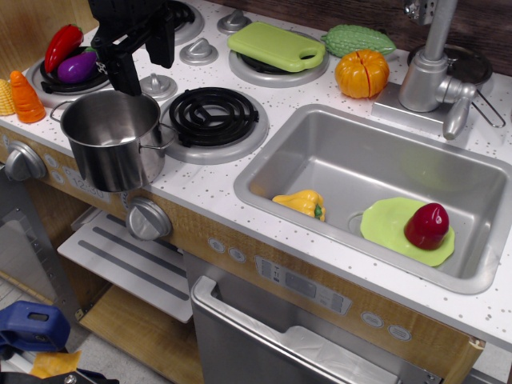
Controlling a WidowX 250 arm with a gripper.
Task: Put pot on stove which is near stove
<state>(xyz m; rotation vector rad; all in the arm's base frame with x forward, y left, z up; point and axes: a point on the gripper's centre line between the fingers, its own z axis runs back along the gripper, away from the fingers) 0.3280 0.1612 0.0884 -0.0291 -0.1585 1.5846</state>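
One steel pot [112,140] stands between you and a finished job at this toy kitchen desk [360,280]. The lidless pot appears at the near left edge of the counter, its base overlapping the front panel and a control knob [148,218]; it is not held by the gripper. Your gripper [128,48] is just above and behind the pot's far rim, dark and partly cut off by the top of the frame. The jaws stand wide open: one black finger reaches down to the rim, and no grip on the metal is visible.

Just right of the pot lies the target stove [212,120], a black spiral coil in a silver dish, bare and waiting, close beside the pot's right wire handle. By the look of things, the placing itself is not yet done; what remains is a short carry to the right and slightly farther back, then a set-down centred on the coil.

Elsewhere, a green cutting board [276,46] covers the far burner, a yellow pepper [300,203] lies in the sink [336,132], and a red fruit [426,226] sits on a green plate [384,224] there.
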